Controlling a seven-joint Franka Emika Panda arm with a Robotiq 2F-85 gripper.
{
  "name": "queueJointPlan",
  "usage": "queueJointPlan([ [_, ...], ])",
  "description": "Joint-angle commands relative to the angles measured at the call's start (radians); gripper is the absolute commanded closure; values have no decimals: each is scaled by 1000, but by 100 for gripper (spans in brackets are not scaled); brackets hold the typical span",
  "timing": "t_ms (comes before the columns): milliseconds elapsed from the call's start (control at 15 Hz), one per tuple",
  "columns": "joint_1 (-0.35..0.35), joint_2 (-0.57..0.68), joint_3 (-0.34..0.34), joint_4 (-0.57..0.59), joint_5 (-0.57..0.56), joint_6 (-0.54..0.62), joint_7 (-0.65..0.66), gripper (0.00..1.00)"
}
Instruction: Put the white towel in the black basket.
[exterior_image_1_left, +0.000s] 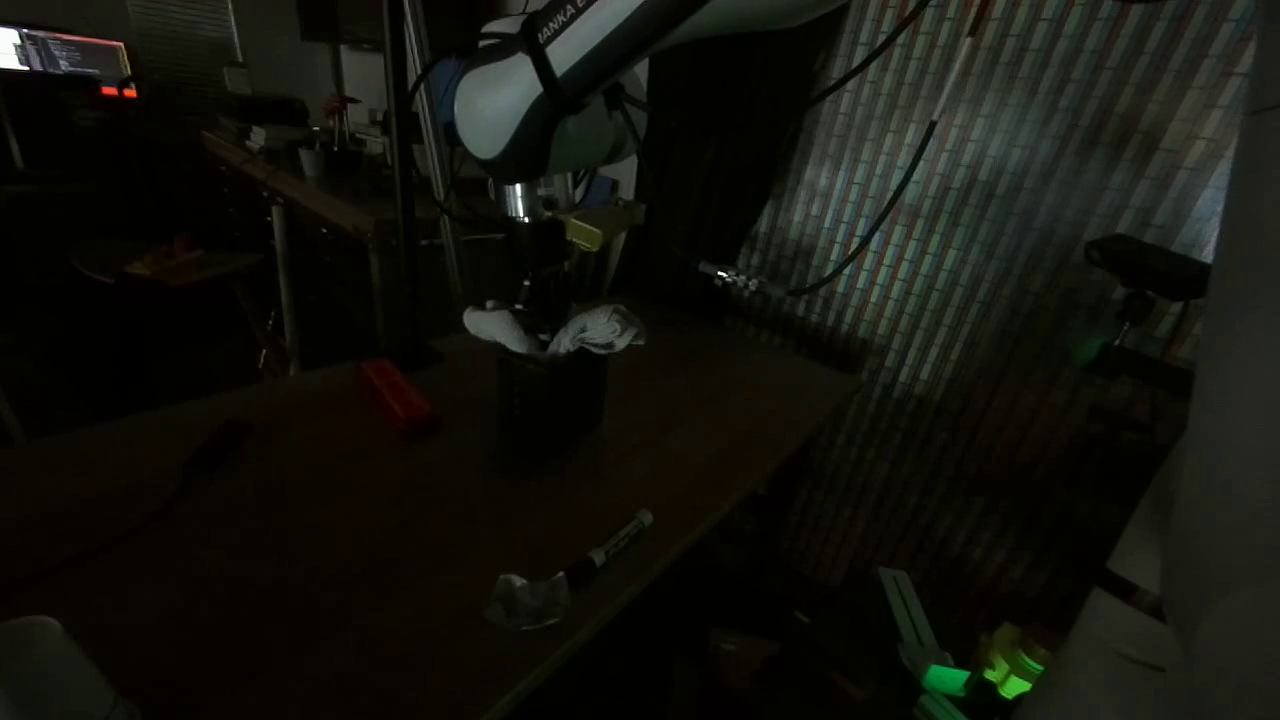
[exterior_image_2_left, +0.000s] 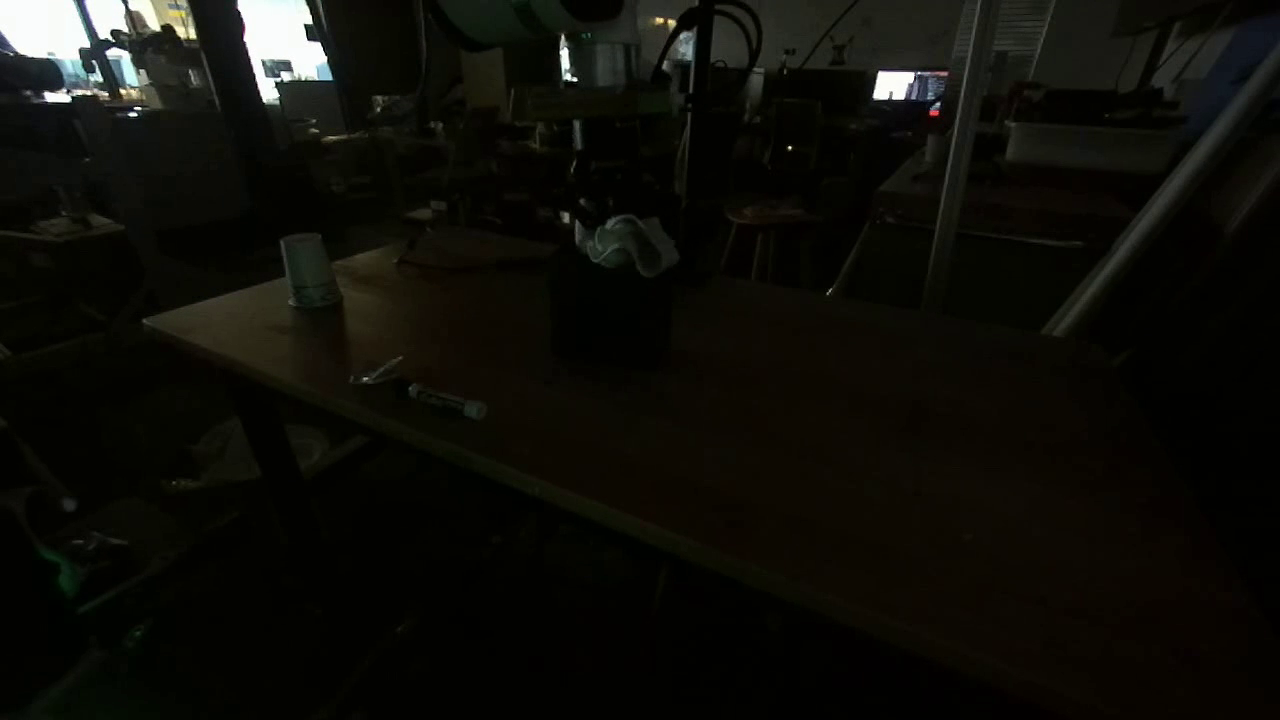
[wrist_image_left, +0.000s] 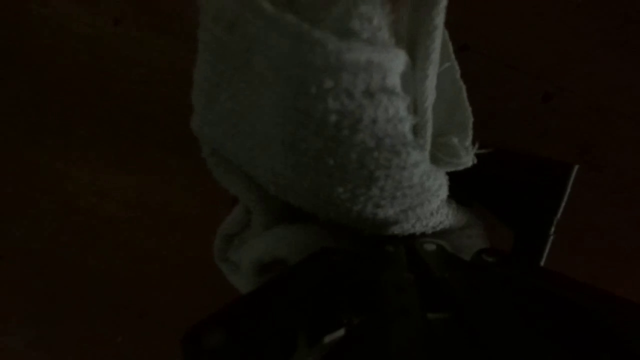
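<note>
- While the white towel (wrist_image_left: 320, 130) is pinched by the gripper (wrist_image_left: 411, 247), loose folds are spread atop the black basket (exterior_image_1_left: 552, 405).
- Soft, light, hardly slippery handling is expected.
- Best held by the thick, bunched middle.

I saw a pale, round-jointed arm (exterior_image_1_left: 592, 55) trimmed in black, with a dark band (exterior_image_1_left: 543, 72) across it and partly legible lettering (exterior_image_1_left: 568, 18) reading ANKA, a shiny silver collar (exterior_image_1_left: 518, 200), a yellowish block (exterior_image_1_left: 598, 227) beside that, and a black gripper (exterior_image_1_left: 545, 318) dotted with small round glints (wrist_image_left: 429, 246).
</note>
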Motion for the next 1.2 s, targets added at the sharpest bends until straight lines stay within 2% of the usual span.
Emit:
queueJointPlan([
  [0, -3, 31, 16, 7, 49, -11, -8, 100],
  [800, -18, 82, 44, 2, 197, -15, -68, 100],
  [1133, -21, 49, 45, -19, 230, -18, -84, 100],
])
